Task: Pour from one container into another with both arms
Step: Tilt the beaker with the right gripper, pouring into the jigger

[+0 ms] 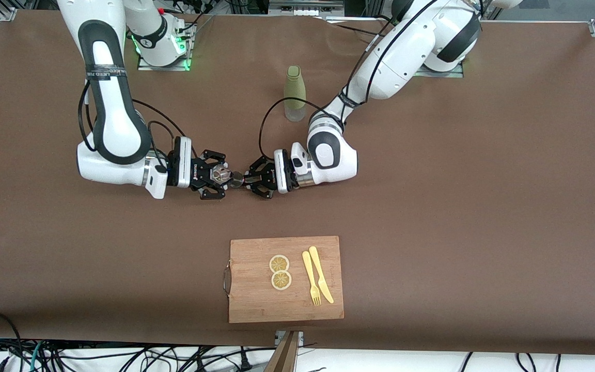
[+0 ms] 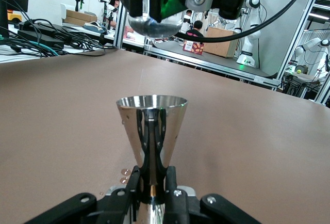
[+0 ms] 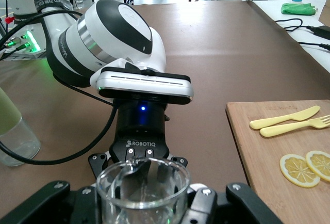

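Mid-table, left gripper (image 1: 250, 179) clamps a steel jigger (image 2: 151, 131), clear only in left wrist view; right gripper (image 1: 223, 174) clamps a glass cup (image 3: 143, 189), clear in right wrist view. Brown table (image 1: 457, 206); lab benches around.

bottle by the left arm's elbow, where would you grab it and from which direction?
The bottle stands upright and apart, farther from the front camera than both grippers. I'd probably grip the green upper body just above the clear base, coming in level from the cutting board side; the left arm's forearm and cable crowd its other flank. The narrow cap looks like poorer purchase.
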### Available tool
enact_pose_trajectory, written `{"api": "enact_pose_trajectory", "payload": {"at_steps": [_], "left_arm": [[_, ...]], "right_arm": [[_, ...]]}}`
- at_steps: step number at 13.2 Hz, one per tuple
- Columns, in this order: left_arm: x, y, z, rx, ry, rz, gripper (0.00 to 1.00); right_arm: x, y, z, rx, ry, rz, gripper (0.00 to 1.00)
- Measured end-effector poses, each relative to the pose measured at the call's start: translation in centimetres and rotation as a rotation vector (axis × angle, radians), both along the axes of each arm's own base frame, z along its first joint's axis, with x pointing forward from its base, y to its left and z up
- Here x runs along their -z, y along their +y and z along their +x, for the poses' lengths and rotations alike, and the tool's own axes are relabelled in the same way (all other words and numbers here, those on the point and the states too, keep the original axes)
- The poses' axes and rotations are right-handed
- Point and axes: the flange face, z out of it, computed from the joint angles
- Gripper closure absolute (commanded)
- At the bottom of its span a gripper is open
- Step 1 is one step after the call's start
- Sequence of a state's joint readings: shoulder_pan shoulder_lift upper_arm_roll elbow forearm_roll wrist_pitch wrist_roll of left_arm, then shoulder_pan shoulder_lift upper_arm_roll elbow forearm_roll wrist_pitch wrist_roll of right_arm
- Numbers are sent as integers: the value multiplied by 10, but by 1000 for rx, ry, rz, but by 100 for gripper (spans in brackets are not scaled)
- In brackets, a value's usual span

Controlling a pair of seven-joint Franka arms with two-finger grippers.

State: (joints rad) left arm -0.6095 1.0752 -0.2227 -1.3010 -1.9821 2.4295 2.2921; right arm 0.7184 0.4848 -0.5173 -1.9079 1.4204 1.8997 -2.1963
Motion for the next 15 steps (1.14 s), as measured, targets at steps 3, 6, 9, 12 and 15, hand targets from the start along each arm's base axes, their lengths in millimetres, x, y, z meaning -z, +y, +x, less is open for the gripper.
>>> {"api": "enact_pose_trajectory", "payload": {"at_steps": [3, 6, 9, 12, 15], "left_arm": [[0, 0, 0, 0, 1, 0, 100], [2, 0, -1, 0, 3, 1, 100], [3, 0, -1, -1, 9, 1, 100], [3, 0, -1, -2, 11, 1, 100], [3, 0, -1, -3, 15, 1, 100]], "right_arm": [[0, 11, -3, -4, -8, -15, 91], [0, 13, -3, 0, -8, -21, 90], [-1, 9, -1, 8, -9, -24, 90], [-2, 8, -1, 15, 10, -20, 91], [-15, 10, -5, -2, 45, 33, 91]]}}
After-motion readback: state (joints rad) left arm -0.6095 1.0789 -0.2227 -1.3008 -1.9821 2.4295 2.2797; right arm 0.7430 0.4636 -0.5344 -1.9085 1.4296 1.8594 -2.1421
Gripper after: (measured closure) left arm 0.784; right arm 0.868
